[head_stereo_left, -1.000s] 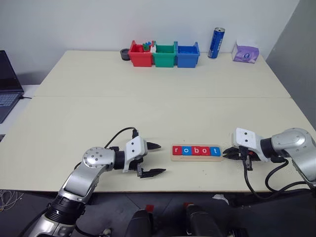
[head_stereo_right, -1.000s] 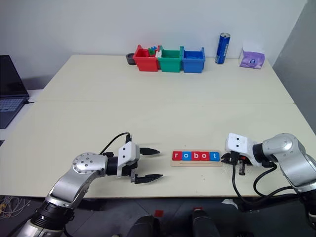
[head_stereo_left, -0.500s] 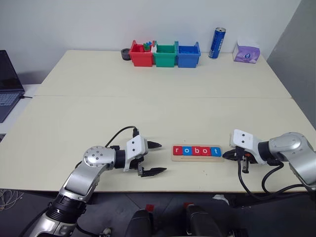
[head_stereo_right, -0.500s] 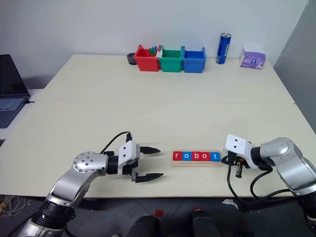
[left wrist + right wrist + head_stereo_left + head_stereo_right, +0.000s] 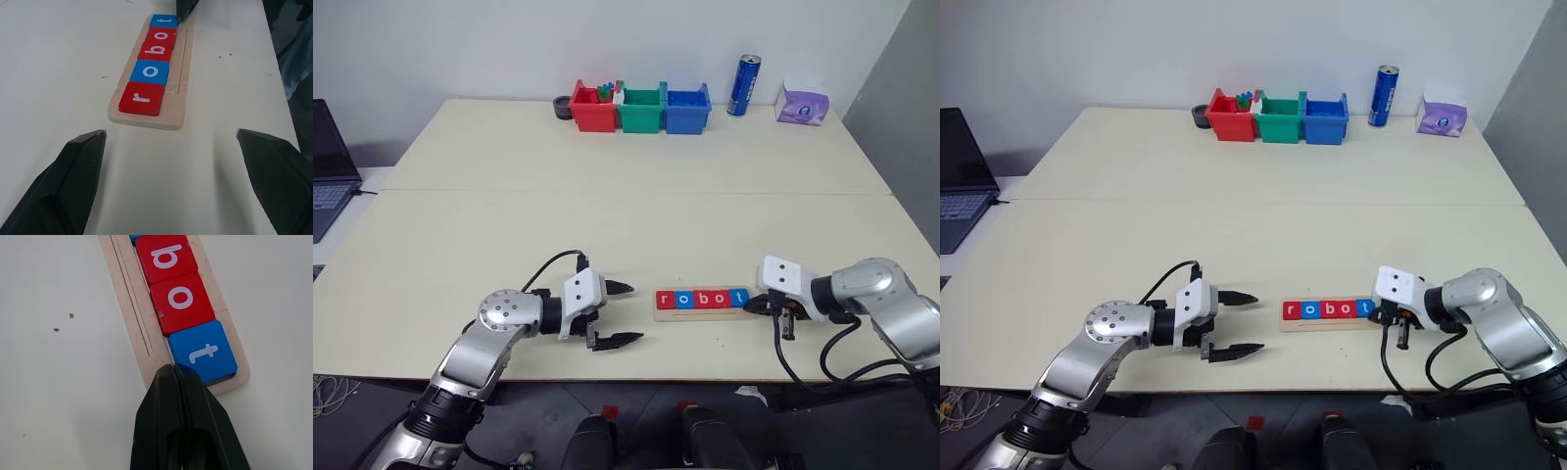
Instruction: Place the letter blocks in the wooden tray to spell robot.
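Observation:
The wooden tray [image 5: 703,314] lies near the table's front edge. In it, five letter blocks read r [image 5: 142,98], o [image 5: 150,72], b [image 5: 166,259], o [image 5: 181,298], t [image 5: 203,351], the first o and the t blue, the rest red. My right gripper [image 5: 172,368] is shut and empty. Its tip rests against the tray's right end, at the corner of the blue t. In the left eye view it sits at the right gripper [image 5: 750,305]. My left gripper [image 5: 633,313] stands open and empty just left of the tray, pointing along it.
At the table's far edge stand a red bin [image 5: 591,108], a green bin [image 5: 639,110] and a blue bin [image 5: 686,110]. A blue can [image 5: 745,85] and a purple tissue pack [image 5: 801,104] sit to their right. A laptop [image 5: 328,166] is at the far left.
My right gripper has edged left, from a little clear of the tray's right end to right against it. The left gripper and the blocks have not moved.

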Tool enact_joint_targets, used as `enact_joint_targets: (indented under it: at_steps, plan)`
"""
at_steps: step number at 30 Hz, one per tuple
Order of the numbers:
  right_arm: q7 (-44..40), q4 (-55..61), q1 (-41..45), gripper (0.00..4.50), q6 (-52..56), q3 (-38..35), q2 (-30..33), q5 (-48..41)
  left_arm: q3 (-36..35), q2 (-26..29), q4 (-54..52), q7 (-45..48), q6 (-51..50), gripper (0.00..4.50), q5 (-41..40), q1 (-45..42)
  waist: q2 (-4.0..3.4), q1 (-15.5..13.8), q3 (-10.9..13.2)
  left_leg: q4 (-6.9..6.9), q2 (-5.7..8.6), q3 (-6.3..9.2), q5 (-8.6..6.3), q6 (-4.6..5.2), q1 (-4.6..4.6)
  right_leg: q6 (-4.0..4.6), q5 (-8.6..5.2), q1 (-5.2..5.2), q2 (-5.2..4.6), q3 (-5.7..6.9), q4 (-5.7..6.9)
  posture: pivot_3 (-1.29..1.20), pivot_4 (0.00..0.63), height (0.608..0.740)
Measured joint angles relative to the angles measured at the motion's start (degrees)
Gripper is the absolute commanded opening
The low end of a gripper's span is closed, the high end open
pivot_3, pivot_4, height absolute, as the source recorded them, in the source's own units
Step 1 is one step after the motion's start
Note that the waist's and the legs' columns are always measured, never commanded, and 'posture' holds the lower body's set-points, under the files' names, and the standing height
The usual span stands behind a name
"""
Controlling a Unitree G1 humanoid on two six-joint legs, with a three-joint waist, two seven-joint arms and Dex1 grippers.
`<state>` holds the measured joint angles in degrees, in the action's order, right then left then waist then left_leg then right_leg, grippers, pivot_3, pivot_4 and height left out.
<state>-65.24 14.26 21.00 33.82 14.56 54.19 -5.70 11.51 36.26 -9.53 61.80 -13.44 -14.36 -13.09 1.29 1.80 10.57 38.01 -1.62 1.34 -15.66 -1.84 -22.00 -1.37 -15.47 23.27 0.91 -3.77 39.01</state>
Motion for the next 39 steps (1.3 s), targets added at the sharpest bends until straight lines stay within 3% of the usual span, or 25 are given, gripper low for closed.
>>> enact_joint_targets:
  at_steps: [15, 25, 39]
  plan:
    - [-3.5, -2.2, -2.7, 0.03, -4.2, -6.9, 6.7, -2.6, -5.2, 2.9, 0.6, -3.3, -0.3, 4.50, 0.0, 1.6, 0.00, 0.0, 0.0, 0.00, -0.01, -0.02, 0.00, 0.00, 0.01, 0.00, 0.00, 0.00, -0.01, -0.01, 0.00, 0.00, 0.150, 0.740]
    - [-7.6, -5.7, -0.7, 0.03, -5.1, -9.5, 7.1, -7.4, -11.8, 0.6, 0.9, -10.1, -5.3, 4.50, -2.9, 0.9, 0.00, 0.0, 0.0, 0.00, -0.02, 0.01, 0.00, 0.00, 0.01, 0.11, 0.07, 0.00, -0.02, 0.01, 0.00, 0.00, 0.150, 0.740]
    - [-12.0, -9.9, 0.8, 0.03, -8.3, -10.2, 8.3, -9.1, -12.7, 0.9, -1.9, -7.9, -6.7, 4.50, -7.8, 2.2, 0.00, 0.0, 0.0, 0.00, -0.02, -0.01, 0.00, 0.00, 0.01, 0.13, 0.08, 0.00, -0.02, 0.00, 0.00, 0.00, 0.150, 0.740]
